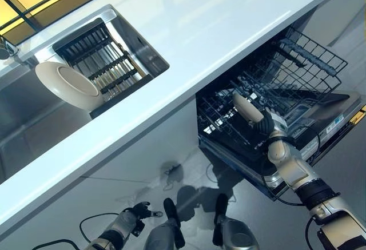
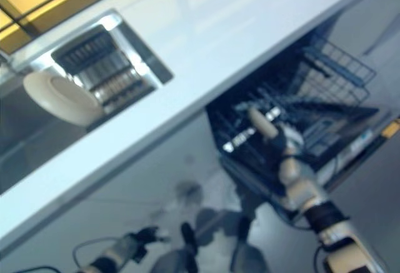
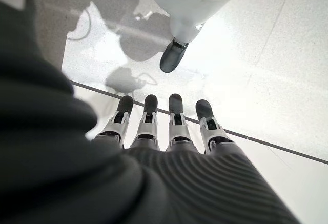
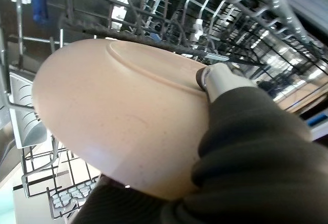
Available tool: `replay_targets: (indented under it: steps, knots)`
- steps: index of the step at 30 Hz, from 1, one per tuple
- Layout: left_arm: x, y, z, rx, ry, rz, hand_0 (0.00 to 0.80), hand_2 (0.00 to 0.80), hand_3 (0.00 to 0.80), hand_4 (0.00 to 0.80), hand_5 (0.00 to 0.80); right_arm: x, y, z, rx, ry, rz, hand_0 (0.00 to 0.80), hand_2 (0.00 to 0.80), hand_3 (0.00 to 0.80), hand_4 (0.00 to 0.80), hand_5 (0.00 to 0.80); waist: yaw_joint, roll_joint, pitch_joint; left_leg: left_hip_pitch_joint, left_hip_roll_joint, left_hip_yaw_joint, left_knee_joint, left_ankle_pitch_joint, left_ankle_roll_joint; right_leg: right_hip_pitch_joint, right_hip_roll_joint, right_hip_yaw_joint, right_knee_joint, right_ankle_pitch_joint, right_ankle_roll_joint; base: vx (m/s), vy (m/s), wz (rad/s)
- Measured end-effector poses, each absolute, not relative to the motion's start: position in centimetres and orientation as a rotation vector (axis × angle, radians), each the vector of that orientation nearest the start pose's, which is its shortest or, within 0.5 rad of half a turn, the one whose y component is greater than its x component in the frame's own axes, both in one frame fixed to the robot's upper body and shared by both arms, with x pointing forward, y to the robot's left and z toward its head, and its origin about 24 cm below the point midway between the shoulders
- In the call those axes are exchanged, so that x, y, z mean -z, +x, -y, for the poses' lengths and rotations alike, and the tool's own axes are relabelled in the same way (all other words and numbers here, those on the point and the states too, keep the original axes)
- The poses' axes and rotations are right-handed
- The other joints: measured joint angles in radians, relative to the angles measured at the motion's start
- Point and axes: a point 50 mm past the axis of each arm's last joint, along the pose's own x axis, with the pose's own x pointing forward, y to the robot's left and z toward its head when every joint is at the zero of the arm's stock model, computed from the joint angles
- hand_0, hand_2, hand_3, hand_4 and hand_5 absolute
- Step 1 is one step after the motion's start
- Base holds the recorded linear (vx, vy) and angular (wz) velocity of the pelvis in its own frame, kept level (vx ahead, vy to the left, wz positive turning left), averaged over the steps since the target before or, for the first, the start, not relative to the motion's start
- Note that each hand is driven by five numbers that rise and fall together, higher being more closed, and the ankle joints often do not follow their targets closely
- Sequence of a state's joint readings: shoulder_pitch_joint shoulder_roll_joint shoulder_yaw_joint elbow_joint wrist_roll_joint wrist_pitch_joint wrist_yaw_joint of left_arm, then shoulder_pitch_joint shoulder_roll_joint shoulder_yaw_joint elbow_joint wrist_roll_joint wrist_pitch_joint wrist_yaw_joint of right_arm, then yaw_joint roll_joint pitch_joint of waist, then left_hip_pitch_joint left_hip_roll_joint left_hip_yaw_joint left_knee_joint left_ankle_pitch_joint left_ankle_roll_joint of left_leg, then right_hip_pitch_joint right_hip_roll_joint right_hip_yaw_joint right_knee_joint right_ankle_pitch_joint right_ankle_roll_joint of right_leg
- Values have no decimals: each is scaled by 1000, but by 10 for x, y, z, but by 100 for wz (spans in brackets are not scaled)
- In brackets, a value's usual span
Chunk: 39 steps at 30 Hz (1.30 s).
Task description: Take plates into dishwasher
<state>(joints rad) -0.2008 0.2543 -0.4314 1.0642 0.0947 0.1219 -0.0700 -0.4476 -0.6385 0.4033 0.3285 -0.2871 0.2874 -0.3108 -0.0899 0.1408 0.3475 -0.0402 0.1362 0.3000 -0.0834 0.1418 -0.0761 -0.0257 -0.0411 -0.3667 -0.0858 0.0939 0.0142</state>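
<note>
My right hand [image 1: 264, 125] is shut on a beige plate [image 4: 118, 126], which it holds on edge over the pulled-out dishwasher rack [image 1: 309, 72]. In the eye views the plate [image 1: 247, 108] shows edge-on above the rack's dark tines. A second, white plate [image 1: 66, 84] leans against a black drying rack [image 1: 100, 61] in the sink. My left hand [image 3: 164, 124] hangs low over the floor, fingers straight, holding nothing; it also shows at the lower left [image 1: 137, 213].
A long white countertop [image 1: 189, 44] runs diagonally above the dishwasher. The steel sink [image 1: 23, 118] sits at the left end. The open dishwasher door [image 1: 337, 124] juts out past the rack. Pale floor [image 3: 266, 70] lies below.
</note>
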Motion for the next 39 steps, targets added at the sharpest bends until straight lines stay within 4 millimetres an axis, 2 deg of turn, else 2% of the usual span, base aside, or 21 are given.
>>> replay_targets:
  steps: [7, 18, 39]
  knots:
    - [132, 187, -192, 337, 573, -1015, 0, 0, 0, 0, 0, -86, 332, 238, 198, -1133, -102, 800, 800, 800, 800, 800, 25, -1, 1, -6, 0, -6, 0, 3, -1, -2, 1, -7, 0, 0, 0, 5, 0, 2]
    - [128, 194, -193, 339, 580, -997, 0, 0, 0, 0, 0, -90, 339, 249, 227, -1156, -170, 800, 800, 800, 800, 800, 28, -7, 41, -17, 0, -27, 0, 11, -1, 1, 1, -28, 0, -1, -2, 1, -4, 6]
    - [124, 197, -200, 327, 596, -993, 0, 0, 0, 0, 0, -92, 349, 245, 240, -1124, -212, 800, 800, 800, 800, 800, 37, -11, 43, -19, 0, -32, 0, 16, 0, 2, 1, -33, 1, -1, -3, 0, 0, 0]
